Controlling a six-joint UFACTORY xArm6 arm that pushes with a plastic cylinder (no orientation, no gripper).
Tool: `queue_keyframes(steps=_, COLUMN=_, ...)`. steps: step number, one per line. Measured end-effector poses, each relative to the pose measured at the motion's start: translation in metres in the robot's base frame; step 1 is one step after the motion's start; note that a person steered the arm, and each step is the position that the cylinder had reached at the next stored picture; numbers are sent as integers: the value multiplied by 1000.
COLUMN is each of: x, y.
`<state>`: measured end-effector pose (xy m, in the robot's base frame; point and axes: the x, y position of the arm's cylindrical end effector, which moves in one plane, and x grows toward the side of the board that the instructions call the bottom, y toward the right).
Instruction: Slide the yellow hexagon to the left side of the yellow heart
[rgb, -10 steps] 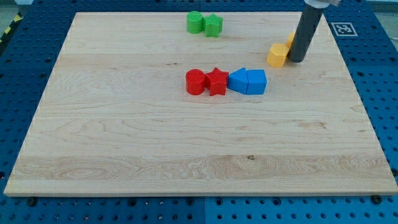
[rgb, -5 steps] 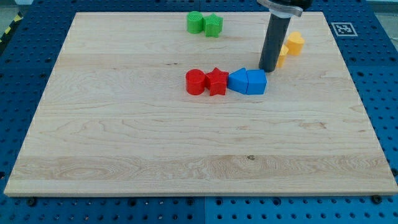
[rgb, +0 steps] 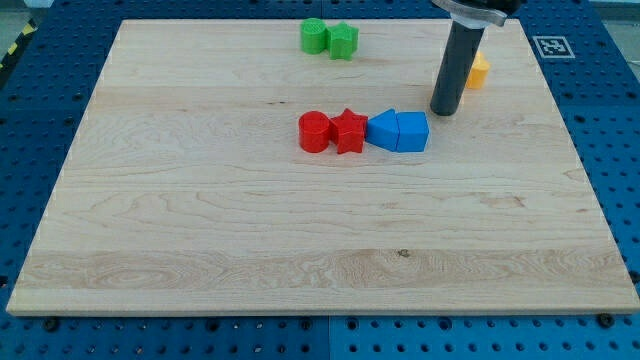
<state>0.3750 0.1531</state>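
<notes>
Camera view: my tip rests on the table at 2 o'clock from the blue blocks, hiding most of a yellow block (no claw fitted, so none to tell of).

There were two green blocks, a green round block and a green star-like block. There were two red blocks, a red round block and a red star, and two blue blocks, a blue pointed block and a blue block. Only one yellow block showed, peeking from behind the one dark rod, and all of them sat on one wooden board.
</notes>
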Motion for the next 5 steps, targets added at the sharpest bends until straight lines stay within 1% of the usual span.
queue_keyframes(steps=3, x=0, y=19)
queue_keyframes(steps=4, x=-5, y=14)
queue_keyframes(steps=5, x=-23, y=14)
